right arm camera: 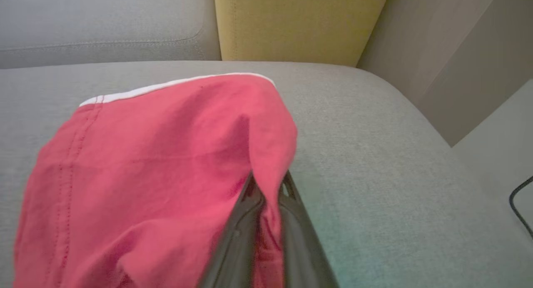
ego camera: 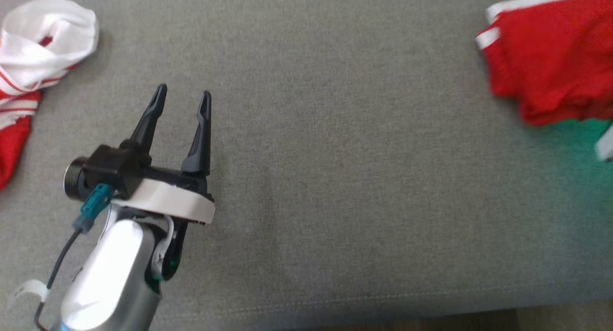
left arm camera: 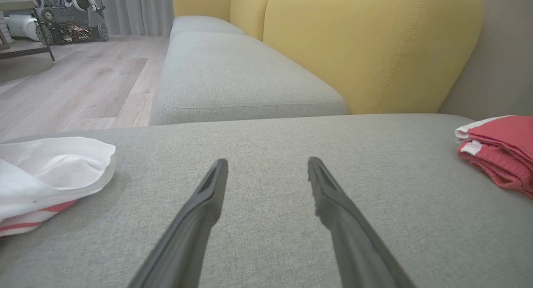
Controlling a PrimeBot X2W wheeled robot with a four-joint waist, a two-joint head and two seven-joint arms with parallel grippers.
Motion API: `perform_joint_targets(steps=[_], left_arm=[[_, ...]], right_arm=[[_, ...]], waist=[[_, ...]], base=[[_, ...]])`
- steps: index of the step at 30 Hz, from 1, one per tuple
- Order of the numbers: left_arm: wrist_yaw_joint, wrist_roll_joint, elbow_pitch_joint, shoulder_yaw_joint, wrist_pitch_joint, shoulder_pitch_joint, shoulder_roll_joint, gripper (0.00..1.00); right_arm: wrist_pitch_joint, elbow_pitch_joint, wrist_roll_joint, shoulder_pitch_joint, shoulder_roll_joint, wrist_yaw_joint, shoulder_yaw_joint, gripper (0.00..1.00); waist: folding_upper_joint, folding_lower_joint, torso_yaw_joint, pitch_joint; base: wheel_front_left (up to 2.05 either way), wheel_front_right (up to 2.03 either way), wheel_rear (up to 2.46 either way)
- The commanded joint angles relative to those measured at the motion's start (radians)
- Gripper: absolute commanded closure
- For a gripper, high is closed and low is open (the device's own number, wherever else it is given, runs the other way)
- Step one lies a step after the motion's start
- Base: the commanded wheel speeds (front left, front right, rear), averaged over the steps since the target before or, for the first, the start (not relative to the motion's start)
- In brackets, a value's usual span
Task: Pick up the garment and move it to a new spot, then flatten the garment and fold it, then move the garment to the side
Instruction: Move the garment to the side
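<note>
white-and-red garment (ego camera: 43, 39): bunched at far left of the seat, white fabric on top, red with white stripes below; no print readable.
cable tag (ego camera: 28, 290): white strip on the left arm's dark cable, too blurred to read.
teal connector (ego camera: 96, 199): plugged in at the left wrist.
left gripper (ego camera: 184, 90): fingers spread wide, nothing between them, over bare seat just right of the white-and-red garment, apart from it.
seat cushion (ego camera: 335, 154): grey woven fabric, stitched seam along the front edge; the middle lies between the two garments.
red garment (ego camera: 550, 58): far right of the seat, well apart from the left gripper; red with white trim at the edge, crumpled; no logo legible.
right gripper (right arm camera: 270, 184): fingers closed almost together, pinching a fold of the red garment, fabric draped over and left of the fingers.
green tint (ego camera: 574, 144): glow on the cushion just below the red garment.
backrest (left arm camera: 366, 42): yellow upholstery behind the grey seats.
second seat cushion (left arm camera: 233, 79): grey, further along the sofa.
floor (left arm camera: 75, 83): pale wood planks.
machinery (left arm camera: 62, 13): wheeled equipment at the back, beside grey curtains (left arm camera: 137, 8).
wall (right arm camera: 437, 50): plain beige, right of the sofa.
cable (right arm camera: 520, 204): black, at the right edge.
</note>
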Motion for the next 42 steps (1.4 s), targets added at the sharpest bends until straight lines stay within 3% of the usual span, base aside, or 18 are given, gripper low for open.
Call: perform_joint_targets(steps=[1,8,21,22,23,24,32,42], left_arm=[[-0.003,0.007,-0.031,0.031,-0.004,-0.036,0.027,0.00],[-0.003,0.008,-0.027,0.039,-0.008,-0.047,0.027,0.00],[-0.021,0.016,-0.018,0.048,-0.013,-0.092,0.025,0.00],[-0.022,0.016,-0.017,0.050,-0.013,-0.092,0.025,0.00],[-0.022,0.016,-0.016,0.051,-0.013,-0.092,0.026,0.00],[-0.023,0.016,-0.015,0.053,-0.013,-0.091,0.026,0.00],[-0.023,0.016,-0.003,0.059,-0.014,-0.071,0.028,0.00],[-0.010,0.006,0.014,0.062,-0.014,-0.012,0.033,0.00]], right_arm=[[0.005,-0.021,-0.008,-0.013,-0.039,-0.001,-0.001,1.00],[0.005,0.006,-0.008,-0.073,-0.083,-0.001,-0.069,1.00],[0.005,-0.017,-0.022,-0.090,-0.056,-0.001,-0.117,0.99],[0.003,-0.017,-0.023,-0.087,-0.051,-0.001,-0.117,0.70],[0.000,-0.018,-0.023,-0.085,-0.044,-0.001,-0.116,0.51],[-0.003,-0.019,-0.025,-0.081,-0.037,-0.001,-0.117,0.00],[-0.016,-0.084,-0.078,-0.019,0.033,-0.001,-0.140,0.00],[-0.045,-0.377,-0.144,0.148,0.197,-0.001,-0.168,0.00]], waist=[[0.0000,0.0000,0.008,0.027],[0.0000,0.0000,0.011,0.077],[0.0000,0.0000,0.004,0.130],[0.0000,0.0000,0.002,0.130],[0.0000,0.0000,0.000,0.131],[0.0000,0.0000,-0.002,0.130],[0.0000,0.0000,-0.029,0.087],[0.0000,0.0000,-0.047,-0.025]], base=[[0.00,0.00,0.00],[0.00,0.00,0.00],[0.00,0.00,0.00],[0.00,0.00,0.00],[0.00,0.00,0.00],[0.00,0.00,0.00],[0.00,0.00,0.00],[0.00,0.00,0.00]])
